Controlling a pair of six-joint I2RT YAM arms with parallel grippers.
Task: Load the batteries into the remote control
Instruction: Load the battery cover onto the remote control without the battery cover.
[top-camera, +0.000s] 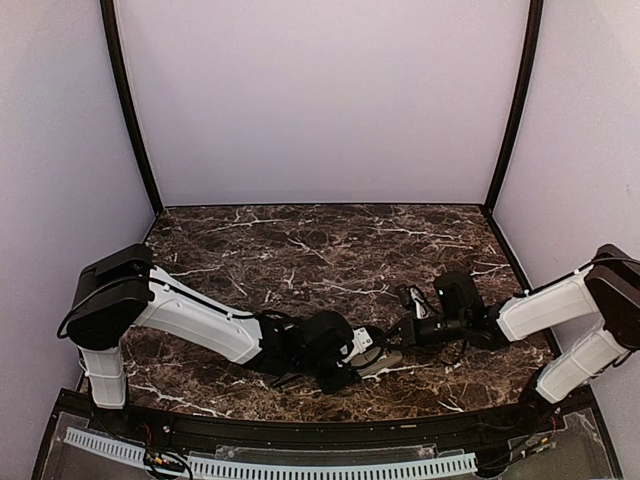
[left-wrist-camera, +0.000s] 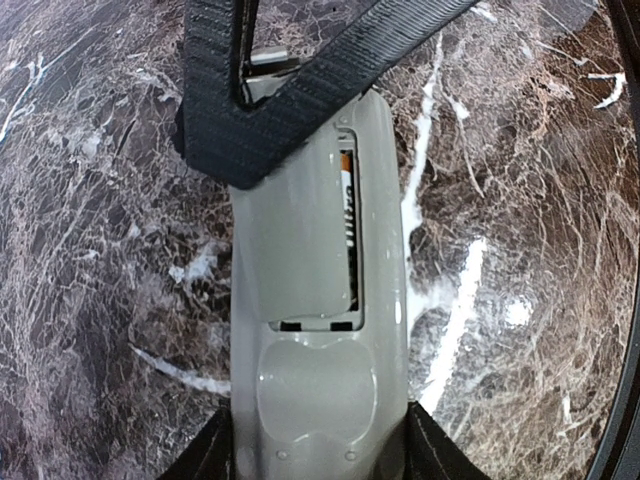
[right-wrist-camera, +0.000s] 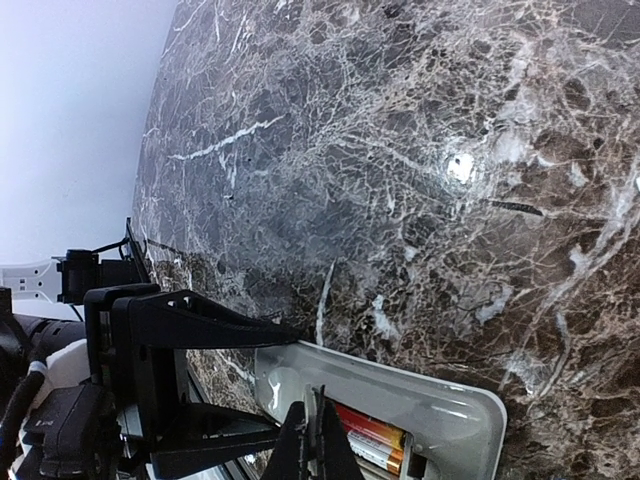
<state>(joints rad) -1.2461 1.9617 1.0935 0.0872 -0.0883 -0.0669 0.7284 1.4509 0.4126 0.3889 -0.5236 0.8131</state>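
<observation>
Here, your left arm (top-camera: 200, 320) lies low across the near part of the table (top-camera: 300, 250), elbow out to the left, wrist reaching toward the middle. The left hand (top-camera: 352, 358) pinches the remote control (top-camera: 385, 360) by its long sides. In the left wrist view a dark fingertip presses against each edge of the grey body at the bottom of the frame. The remote lies flat near the table's front centre, back side up, with its battery bay open.

Your right arm (top-camera: 545, 305) comes in from the right, forearm low, wrist angled down toward the same spot. The right hand (top-camera: 402, 335) has its fingers pressed together, tips over the bay. You cannot tell whether they touch the remote or trap anything thin between them.

The batteries (right-wrist-camera: 372, 435) sit inside the bay. The right wrist view shows two orange-and-gold cylinders side by side, partly hidden behind the right hand's tips. In the left wrist view only a narrow strip of one shows, beside a flat grey panel (left-wrist-camera: 290, 240) over the rest of the bay. It is unclear whether that panel is a loose cover or part of the shell. The right hand's ribbed black fingers (left-wrist-camera: 215, 120) block the remote's far end there, and the frame cuts off its near end. From above, both hands crowd the remote, leaving only a pale sliver visible.
</observation>
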